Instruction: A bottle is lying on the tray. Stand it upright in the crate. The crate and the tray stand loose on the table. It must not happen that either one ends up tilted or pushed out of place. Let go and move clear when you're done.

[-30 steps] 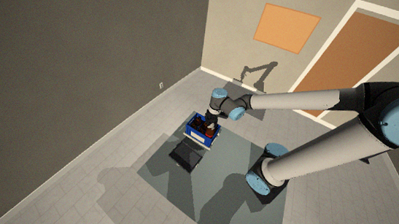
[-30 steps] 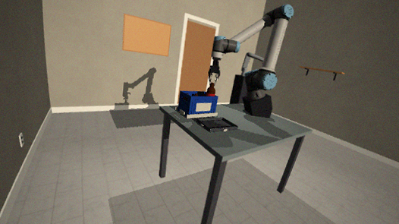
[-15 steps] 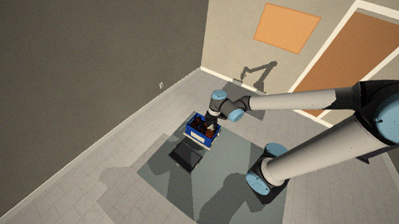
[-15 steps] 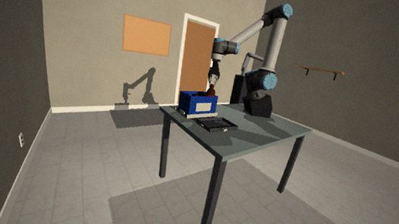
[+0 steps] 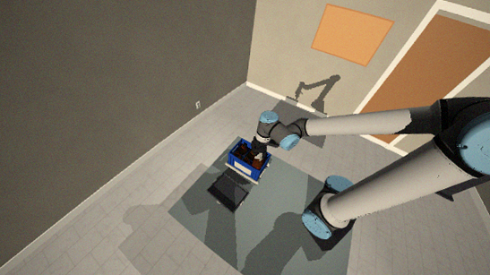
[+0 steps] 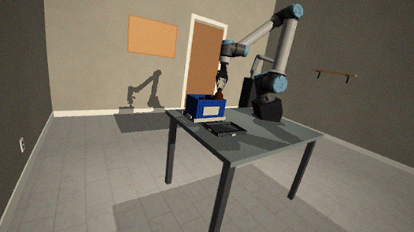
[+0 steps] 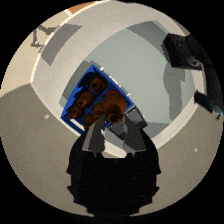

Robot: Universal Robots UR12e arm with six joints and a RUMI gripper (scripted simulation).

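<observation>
The crate (image 5: 242,167) (image 6: 210,111) (image 7: 68,124) looks like smooth, matt plastic in strong blue, with a flat pale label (image 5: 242,167) (image 6: 210,111) on its side. The bottles (image 5: 259,163) (image 6: 219,95) (image 7: 115,102) look like brown glass. The tray (image 5: 228,190) (image 6: 225,129) (image 7: 135,120) reads as dark, matt plastic. The tabletop (image 5: 278,197) (image 6: 264,144) (image 7: 130,55) is smooth and dull grey-green; its dark legs (image 6: 219,207) look like painted metal. The arm (image 5: 373,189) (image 6: 285,47) has smooth, pale grey tubes, metal by their look, and blue caps with a satin, plastic look. The tool (image 5: 259,148) (image 6: 221,78) (image 7: 114,114) has a matt black body and grey fingers. The door (image 5: 438,72) (image 6: 205,60) has a flat, wood-brown finish.
</observation>
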